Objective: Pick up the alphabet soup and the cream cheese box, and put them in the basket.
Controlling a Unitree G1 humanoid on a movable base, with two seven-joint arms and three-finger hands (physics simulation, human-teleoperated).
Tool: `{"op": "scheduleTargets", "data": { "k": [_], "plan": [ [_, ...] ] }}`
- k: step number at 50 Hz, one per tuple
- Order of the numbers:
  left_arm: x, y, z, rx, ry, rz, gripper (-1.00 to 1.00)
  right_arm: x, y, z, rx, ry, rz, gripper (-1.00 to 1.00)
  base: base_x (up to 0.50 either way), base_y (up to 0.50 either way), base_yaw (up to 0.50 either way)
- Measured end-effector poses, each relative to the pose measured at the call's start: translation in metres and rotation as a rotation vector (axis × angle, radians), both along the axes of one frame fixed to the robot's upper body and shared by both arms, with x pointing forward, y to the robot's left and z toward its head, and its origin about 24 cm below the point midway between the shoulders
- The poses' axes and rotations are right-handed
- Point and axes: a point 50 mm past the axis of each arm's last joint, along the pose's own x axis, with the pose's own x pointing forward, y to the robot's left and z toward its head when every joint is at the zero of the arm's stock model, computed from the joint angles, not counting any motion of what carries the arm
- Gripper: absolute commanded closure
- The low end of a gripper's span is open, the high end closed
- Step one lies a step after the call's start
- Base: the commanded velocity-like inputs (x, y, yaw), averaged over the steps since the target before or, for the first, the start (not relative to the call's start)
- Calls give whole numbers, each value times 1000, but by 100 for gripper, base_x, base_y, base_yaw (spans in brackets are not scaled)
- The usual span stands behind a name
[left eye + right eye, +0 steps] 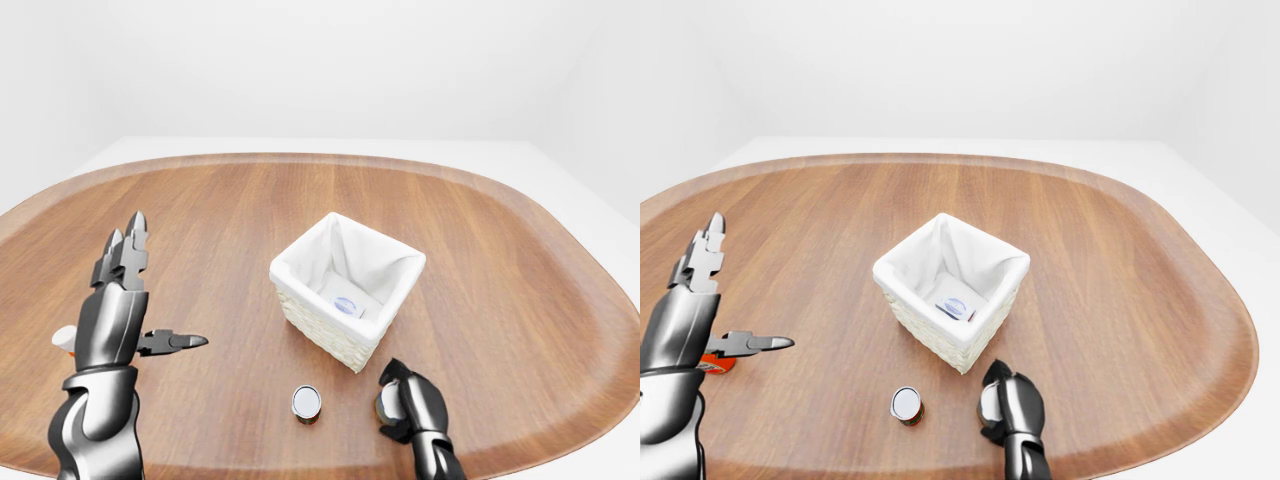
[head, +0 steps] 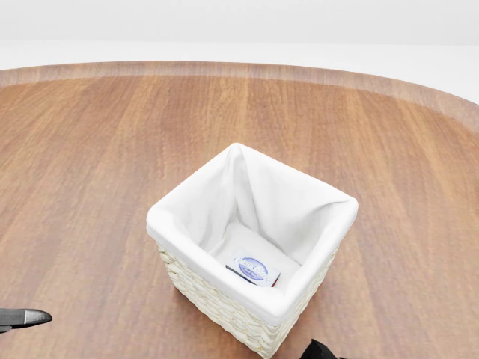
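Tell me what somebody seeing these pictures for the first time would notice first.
Probably the white-lined wicker basket in the middle of the round wooden table, with the cream cheese box lying flat on its bottom. Next, the left hand raised open at the left of the left-eye view, and the right hand low at the bottom edge, curled round a can whose label can't be read. Another small can lies beside it.
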Motion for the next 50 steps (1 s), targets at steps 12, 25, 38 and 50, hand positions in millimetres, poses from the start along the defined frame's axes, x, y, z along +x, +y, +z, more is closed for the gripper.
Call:
{"op": "scheduleTargets", "data": {
  "k": [12, 25, 38, 50],
  "plan": [
    [1, 0, -1, 2, 7, 0, -100, -3, 1, 4, -7, -10, 12, 100, 0, 0, 0],
    [2, 0, -2, 6, 13, -3, -100, -8, 2, 38, 110, -94, 10, 100, 0, 0, 0],
    [3, -1, -3, 9, 22, -7, -100, -8, -1, 76, 200, -190, 18, 100, 0, 0, 0],
    [4, -2, -5, 16, 32, -9, -100, -8, -16, 89, 249, -213, -35, 100, 0, 0, 0]
  ]
}}
